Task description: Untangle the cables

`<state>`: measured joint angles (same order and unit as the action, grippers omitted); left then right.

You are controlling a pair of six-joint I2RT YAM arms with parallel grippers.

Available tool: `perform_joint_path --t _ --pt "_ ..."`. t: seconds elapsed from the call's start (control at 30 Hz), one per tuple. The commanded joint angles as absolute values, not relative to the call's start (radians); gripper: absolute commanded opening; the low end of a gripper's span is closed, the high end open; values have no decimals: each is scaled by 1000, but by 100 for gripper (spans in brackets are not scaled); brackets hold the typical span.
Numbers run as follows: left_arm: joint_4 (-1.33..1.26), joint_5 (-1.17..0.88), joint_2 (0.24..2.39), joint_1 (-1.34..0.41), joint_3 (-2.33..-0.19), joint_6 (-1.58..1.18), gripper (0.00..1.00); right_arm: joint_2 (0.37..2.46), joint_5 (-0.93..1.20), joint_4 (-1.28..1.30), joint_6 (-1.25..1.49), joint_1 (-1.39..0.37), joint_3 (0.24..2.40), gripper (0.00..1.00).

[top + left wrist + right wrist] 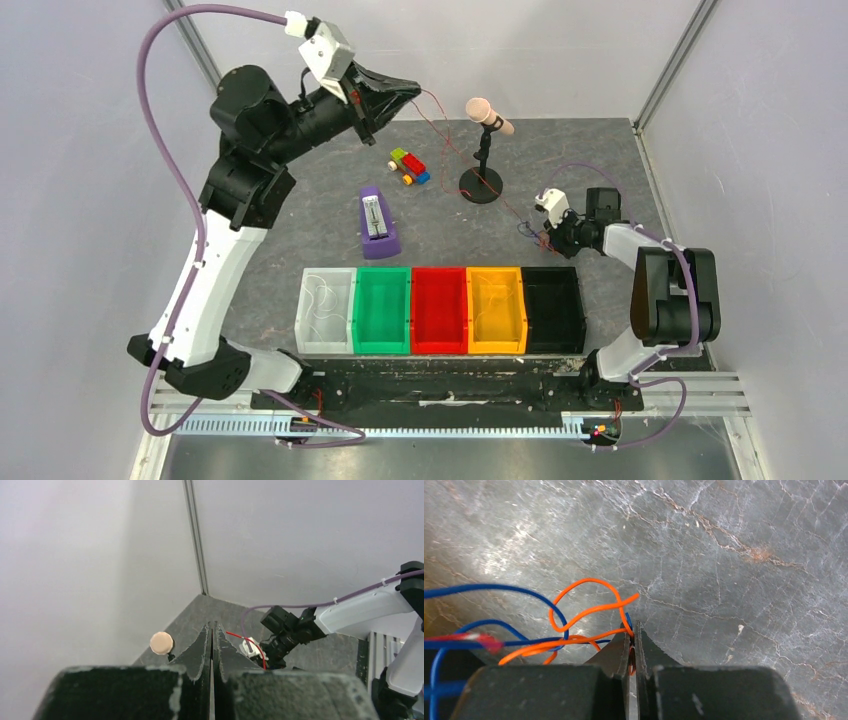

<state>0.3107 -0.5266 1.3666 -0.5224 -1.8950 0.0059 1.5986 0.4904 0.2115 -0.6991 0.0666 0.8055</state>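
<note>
The cables are thin wires. My left gripper [408,92] is raised high at the back, shut partway along a red wire [470,160]. The red wire slants down to my right gripper [546,238], low over the table at the right. In the left wrist view the shut fingertips [212,626] have the red wire [246,642] leaving their right side. In the right wrist view my right gripper [632,628] is shut on an orange wire [589,611], with a blue wire [499,587] pinched beside it. Their loops lie tangled to the left on the table.
A microphone [488,114] on a round-based stand [481,186] stands close to the red wire. A toy brick car [409,166] and a purple block [377,224] lie mid-table. A row of bins sits in front: clear [326,312] holding white wire, green [381,310], red [439,310], orange [496,310], black [553,308].
</note>
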Motion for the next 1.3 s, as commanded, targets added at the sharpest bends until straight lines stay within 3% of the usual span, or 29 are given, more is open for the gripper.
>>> perform_joint_path --t 0.0,0.6,0.83,0.93,1.27 --pt "297 -509 1367 -508 -2000 62 2 1634 416 200 -734 77 841 0" --pt "256 -426 1405 -457 -2204 25 2 1699 297 178 -751 78 856 0" --pt "260 -440 1400 -448 -2185 25 2 1704 292 179 -752 84 860 6" --pt "255 -443 1399 -446 -2186 23 2 1705 288 178 -757 84 862 0" --pt "278 -538 1375 -446 -2162 -21 2 1701 301 185 -748 89 872 0"
